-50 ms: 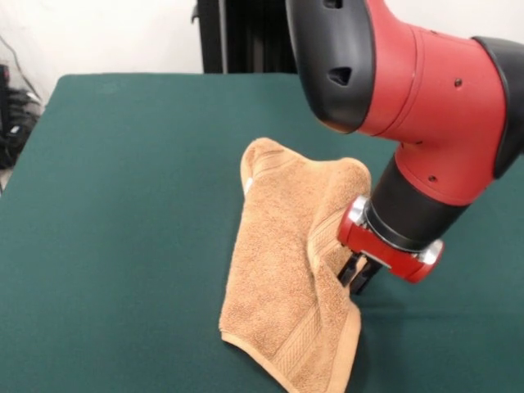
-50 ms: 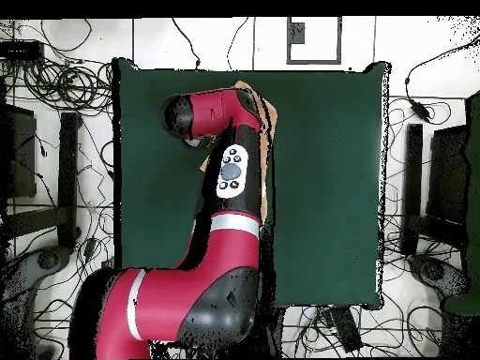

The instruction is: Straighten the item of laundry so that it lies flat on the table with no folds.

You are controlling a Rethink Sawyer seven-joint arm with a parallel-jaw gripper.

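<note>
Broadly, the dark green worktop [image 1: 123, 205] is filling the front view. Down from the upper right, the red and black arm [image 1: 426, 98] is reaching. At centre, the tan-orange terry towel [image 1: 282, 286] is lying rumpled and folded. Its right edge is being pinched by the hand [image 1: 359, 274], clenched on the cloth.
</note>
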